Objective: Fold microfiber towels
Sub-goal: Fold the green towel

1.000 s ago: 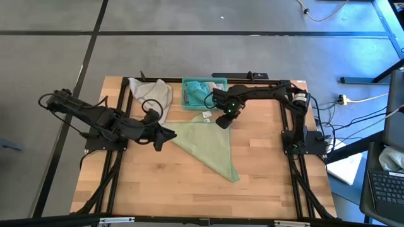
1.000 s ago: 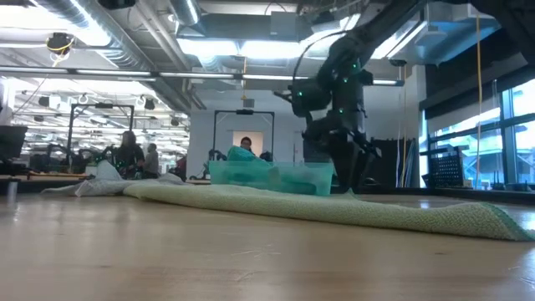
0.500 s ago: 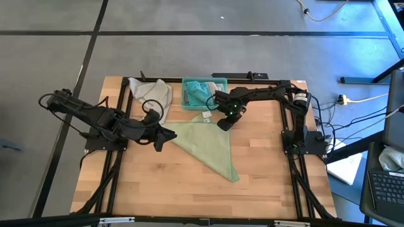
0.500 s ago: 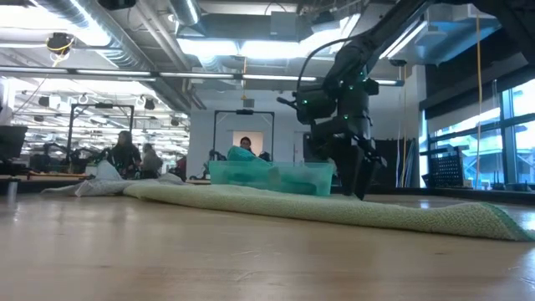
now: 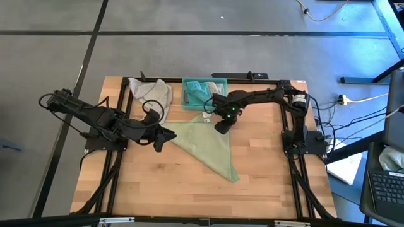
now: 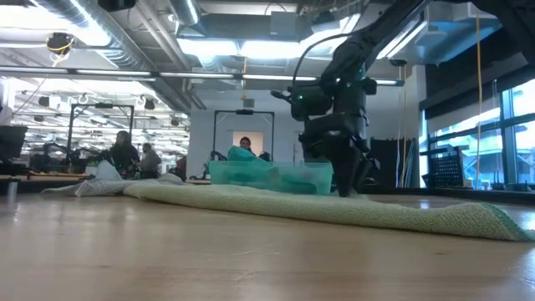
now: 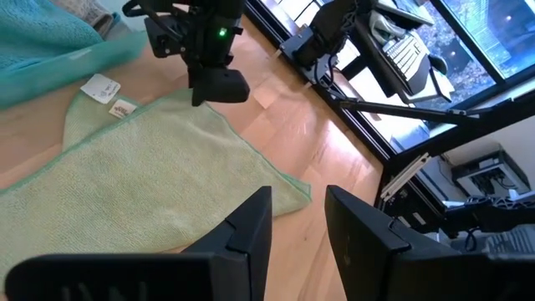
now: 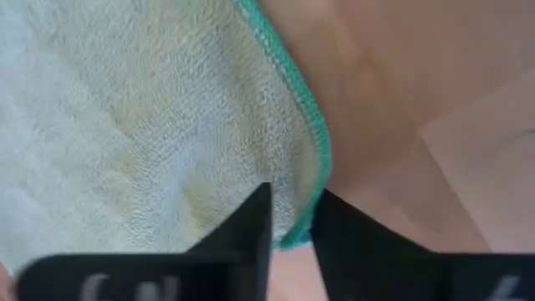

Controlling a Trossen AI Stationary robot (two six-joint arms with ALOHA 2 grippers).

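Right gripper [image 5: 219, 127] is down at the far right corner of the pale green towel [image 5: 211, 146], with its fingers [image 8: 242, 230] drawn close together astride the teal-stitched hem; the wrist view shows the cloth edge running into the narrow gap, so it is judged to be pinching that corner for a lift. The towel lies flat as a triangle on the wooden table [image 5: 265, 183], suggesting one diagonal fold is done, its white tag [image 7: 102, 88] just beside the teal bin [image 5: 218, 81]. Left gripper [image 5: 161, 140] hovers well above the towel's near left edge, jaws partly apart and apparently empty, probably waiting to steady or take the opposite corner. More towels sit in the bin, and a grey towel [image 5: 151, 94] lies heaped at the back left, presumably queued.
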